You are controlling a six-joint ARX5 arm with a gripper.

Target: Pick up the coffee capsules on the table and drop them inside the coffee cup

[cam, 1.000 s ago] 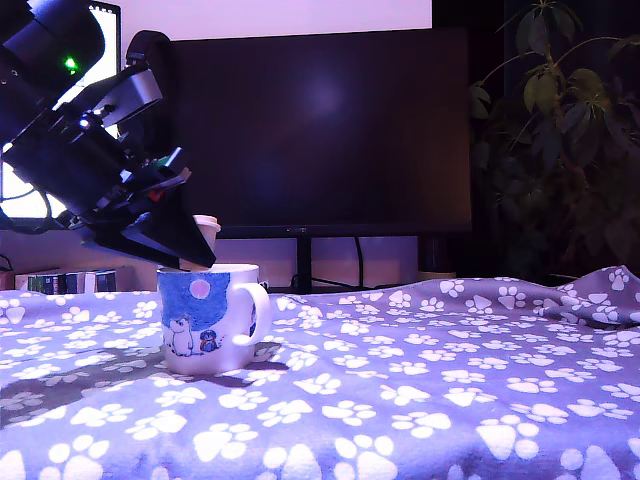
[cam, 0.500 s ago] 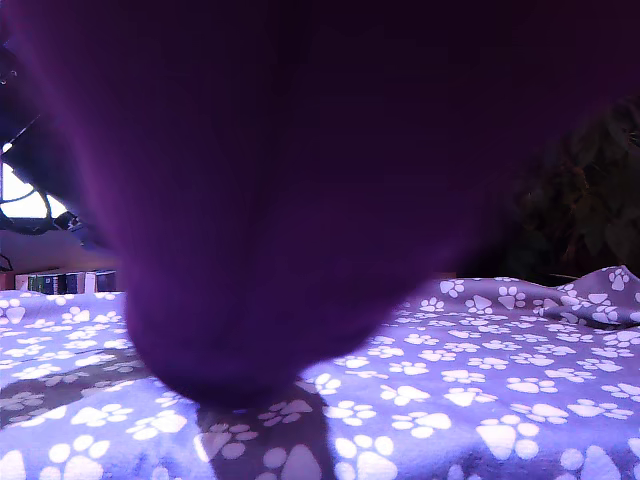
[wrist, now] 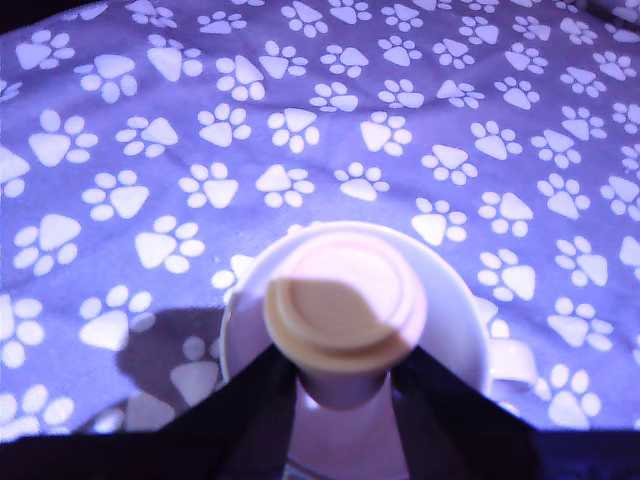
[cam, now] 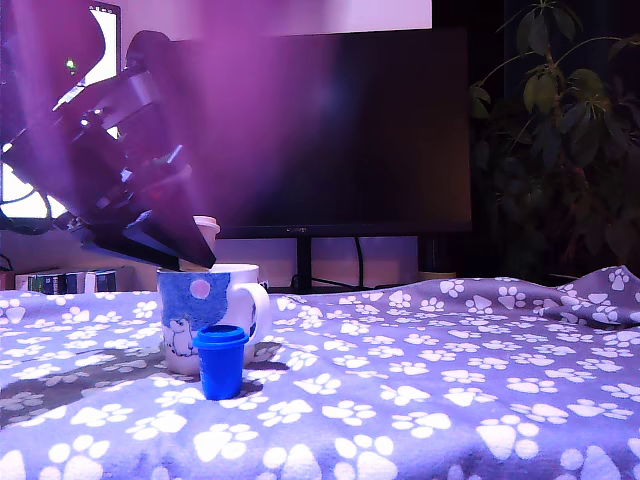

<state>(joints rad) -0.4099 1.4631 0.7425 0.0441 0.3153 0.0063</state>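
Arm angled down from exterior view's left, fingers (cam: 196, 243) gripping cream capsule (wrist: 345, 311) above coffee cup (cam: 213, 317), blue capsule (cam: 220, 362) upright on desk (cam: 420, 390) just before cup

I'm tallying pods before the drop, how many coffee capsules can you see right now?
2. The cream capsule is held in the gripper above the mug; the blue capsule stands on the cloth in front of the mug.
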